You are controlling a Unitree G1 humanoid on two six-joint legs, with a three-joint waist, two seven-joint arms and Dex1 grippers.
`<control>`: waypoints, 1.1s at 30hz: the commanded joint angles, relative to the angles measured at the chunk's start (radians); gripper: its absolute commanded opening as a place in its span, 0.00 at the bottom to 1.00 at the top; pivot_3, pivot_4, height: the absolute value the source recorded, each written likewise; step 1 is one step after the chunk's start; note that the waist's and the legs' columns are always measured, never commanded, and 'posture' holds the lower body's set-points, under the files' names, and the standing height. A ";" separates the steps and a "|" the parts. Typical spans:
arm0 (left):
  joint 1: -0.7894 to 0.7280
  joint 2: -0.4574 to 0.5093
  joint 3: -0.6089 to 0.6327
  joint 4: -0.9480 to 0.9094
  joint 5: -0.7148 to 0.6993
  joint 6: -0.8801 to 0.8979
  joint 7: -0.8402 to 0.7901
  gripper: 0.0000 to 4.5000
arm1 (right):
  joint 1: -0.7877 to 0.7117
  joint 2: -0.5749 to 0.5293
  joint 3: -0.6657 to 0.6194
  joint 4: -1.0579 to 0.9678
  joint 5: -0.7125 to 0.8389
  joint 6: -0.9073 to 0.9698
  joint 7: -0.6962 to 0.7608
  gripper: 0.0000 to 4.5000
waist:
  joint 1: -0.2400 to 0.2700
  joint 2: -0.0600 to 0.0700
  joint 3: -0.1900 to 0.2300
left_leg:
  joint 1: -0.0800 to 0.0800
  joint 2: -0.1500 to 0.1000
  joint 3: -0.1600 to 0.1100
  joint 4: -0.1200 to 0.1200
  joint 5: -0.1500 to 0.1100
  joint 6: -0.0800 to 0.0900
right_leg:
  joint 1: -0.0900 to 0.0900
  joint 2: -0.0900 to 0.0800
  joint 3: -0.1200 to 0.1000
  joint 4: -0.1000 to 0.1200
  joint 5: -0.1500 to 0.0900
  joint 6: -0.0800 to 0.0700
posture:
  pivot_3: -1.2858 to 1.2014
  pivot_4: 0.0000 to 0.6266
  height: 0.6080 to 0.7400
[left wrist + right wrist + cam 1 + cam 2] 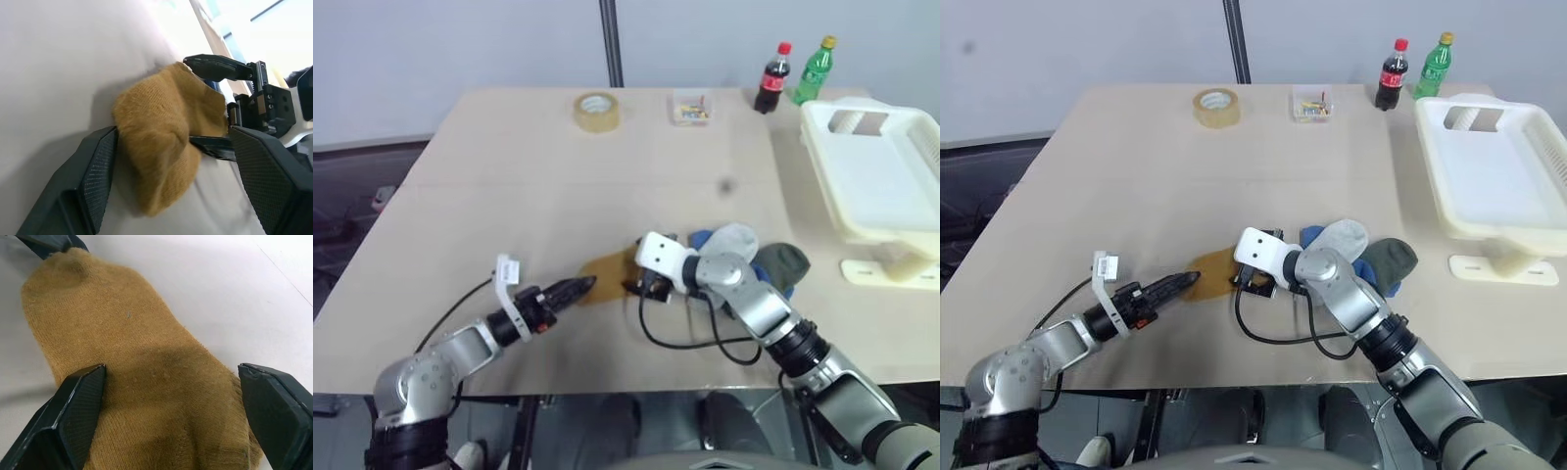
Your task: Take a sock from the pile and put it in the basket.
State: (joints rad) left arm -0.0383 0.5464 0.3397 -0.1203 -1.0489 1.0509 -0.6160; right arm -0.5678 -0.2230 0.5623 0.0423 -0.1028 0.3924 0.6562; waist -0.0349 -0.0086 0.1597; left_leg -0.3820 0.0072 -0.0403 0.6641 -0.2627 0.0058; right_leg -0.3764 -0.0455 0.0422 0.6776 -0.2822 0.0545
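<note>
Sock (1217, 266) flat on table, out of pile (1359, 253); left gripper (576, 288) and right gripper (171, 401) both released, straddling it. Basket (1489, 176) holds 0 socks; grasp, carry left.

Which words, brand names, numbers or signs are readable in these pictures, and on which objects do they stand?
No text can be read.
Dark cola bottle with red cap: the label is too small to read.
Green bottle with yellow cap: the label is too small to read.
Small clear box with colourful contents: any print is blurred.
White tag on the left arm: nothing legible on it.
</note>
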 commanded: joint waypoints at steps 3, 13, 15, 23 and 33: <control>-0.032 0.043 -0.098 0.060 -0.029 0.214 -0.003 0.85 | 0.019 -0.002 0.010 0.021 -0.035 0.025 0.002 1.00 | -0.002 0.000 -0.001 | 0.000 0.000 0.000 0.000 0.000 0.000 | 0.000 0.000 0.000 0.000 0.000 0.000 | 0.52 0.24 1.00; -0.107 -0.032 -0.056 0.162 -0.100 0.238 -0.082 0.85 | 0.016 0.015 0.000 0.034 -0.050 0.026 -0.015 1.00 | -0.005 0.002 -0.002 | 0.001 0.000 0.001 -0.002 0.000 0.000 | 0.000 -0.001 0.002 -0.001 0.000 0.000 | 0.52 0.24 1.00; -0.117 -0.061 -0.008 0.174 -0.133 0.218 -0.083 0.85 | 0.017 0.014 -0.003 0.034 -0.051 0.026 -0.017 1.00 | -0.005 0.002 -0.002 | 0.000 0.000 0.001 -0.002 0.000 0.000 | -0.001 -0.001 0.002 -0.001 0.000 0.000 | 0.52 0.24 1.00; -0.100 -0.119 0.015 0.102 -0.147 0.144 -0.120 0.85 | 0.012 0.019 -0.006 0.051 -0.052 0.018 -0.022 1.00 | -0.005 0.001 -0.002 | 0.000 0.001 0.001 -0.003 0.000 0.000 | -0.001 -0.002 0.002 -0.002 0.000 0.000 | 0.52 0.24 1.00; -0.139 -0.227 -0.009 0.081 -0.140 0.064 -0.077 0.85 | 0.008 0.005 -0.025 0.024 -0.052 0.020 -0.016 1.00 | -0.003 0.001 -0.001 | -0.001 0.001 0.001 -0.005 0.000 -0.001 | -0.001 -0.005 0.001 -0.005 0.000 0.000 | 0.52 0.24 1.00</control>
State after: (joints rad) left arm -0.1594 0.3240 0.3411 -0.0087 -1.1783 1.1309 -0.6921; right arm -0.5663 -0.1986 0.5497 0.0537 -0.1214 0.3903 0.6490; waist -0.0378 -0.0077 0.1582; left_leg -0.3834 0.0078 -0.0398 0.6594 -0.2626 0.0052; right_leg -0.3777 -0.0507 0.0432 0.6721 -0.2820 0.0542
